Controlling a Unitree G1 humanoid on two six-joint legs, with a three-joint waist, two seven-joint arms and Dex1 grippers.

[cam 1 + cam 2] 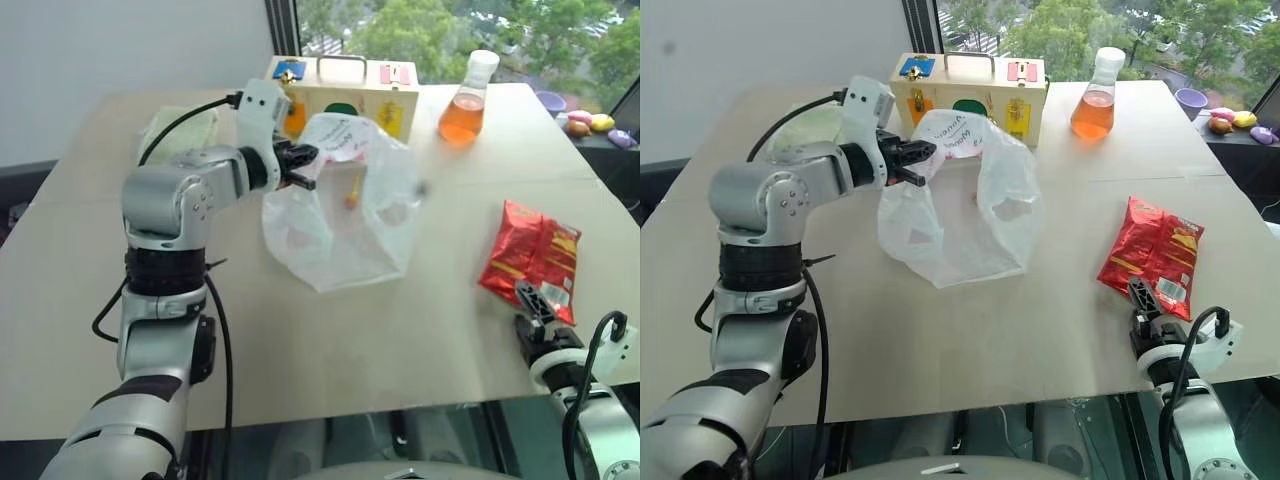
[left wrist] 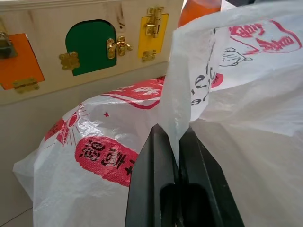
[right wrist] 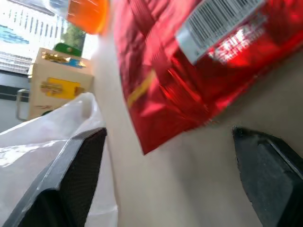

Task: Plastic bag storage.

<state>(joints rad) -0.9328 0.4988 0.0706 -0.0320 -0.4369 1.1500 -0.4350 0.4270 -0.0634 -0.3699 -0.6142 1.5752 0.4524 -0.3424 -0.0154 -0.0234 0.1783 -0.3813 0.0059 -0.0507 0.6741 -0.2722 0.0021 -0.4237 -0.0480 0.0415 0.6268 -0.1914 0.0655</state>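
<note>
The left pincer (image 1: 305,165) is clamped tight on a fold of the plastic bag (image 1: 345,205), holding its upper edge lifted off the worktop (image 1: 330,350) while the rest of the film slumps down in a loose heap, and that looks like a deliberate hold: one rim up holds the bag's mouth open so that things can be put in. In the left wrist view the thin film is pinched right between the two black fingers (image 2: 154,170), printed red logos spilling below. The bag sits mid-worktop, just in front of the wooden latch box (image 1: 345,90), near enough that pulling it toward the back has little room. The right pincer (image 1: 1145,305) moves low at the near edge with its jaws spread wide and nothing in them, just beside the red snack packet (image 1: 1155,255), whose near corner lies close to its fingers. Between packet and bag there is a bare stretch of worktop, the best room for a second grip. The flask of orange liquid (image 1: 465,100) stands well back toward the far edge, apart from both arms, and a green cloth (image 1: 180,130) lies beyond the left arm.
</note>
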